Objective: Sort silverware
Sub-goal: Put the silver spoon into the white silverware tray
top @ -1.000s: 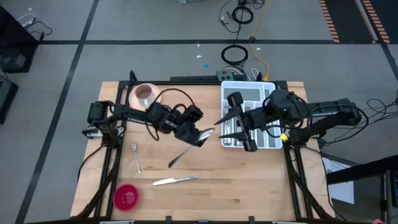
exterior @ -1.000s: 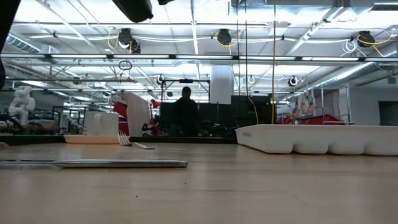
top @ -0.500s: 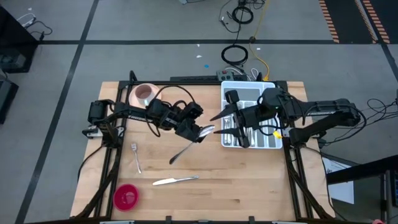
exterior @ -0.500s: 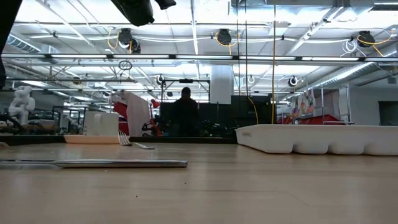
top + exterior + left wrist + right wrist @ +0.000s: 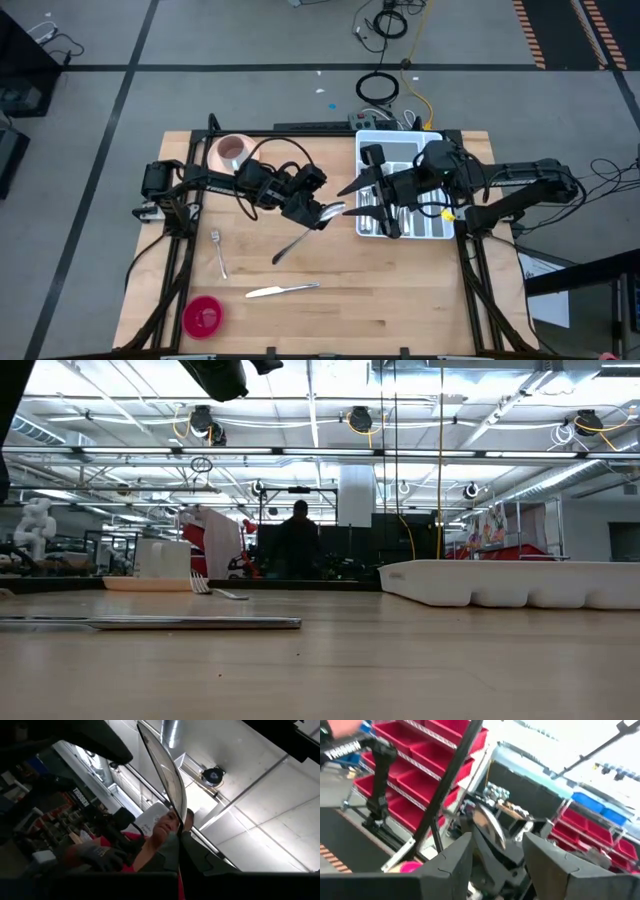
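Observation:
A shiny spoon (image 5: 300, 238) is held above the table's middle by my left gripper (image 5: 314, 212), which is shut on it. Its bowl (image 5: 331, 212) points toward my right gripper (image 5: 365, 205). That gripper is open at the white tray's left side. In the right wrist view its fingers stand on either side of the bowl (image 5: 490, 827), apart from it. A fork (image 5: 219, 253) and a table knife (image 5: 283, 290) lie flat on the wood. More silverware (image 5: 372, 205) lies in the white tray (image 5: 432, 150). My left gripper pinches the spoon between its two fingers at the neck just behind the bowl (image 5: 179, 829). The bowl (image 5: 167, 775) sticks out past the fingertips toward the table's right. The handle (image 5: 285, 252) slants off toward the near left. The spoon is lifted clear of the table.
A pink cup on its saucer (image 5: 232, 151) sits at the far left corner, and a red round dish (image 5: 203, 316) at the near left. The tray (image 5: 510, 582) fills the far right. Bare wood lies near and right of the knife (image 5: 150, 623). A person stands in the room beyond.
My right gripper has moved a little toward the table's left, closing in on the spoon's bowl, and stays open. My left gripper has kept its hold on the spoon and stayed nearly in place.

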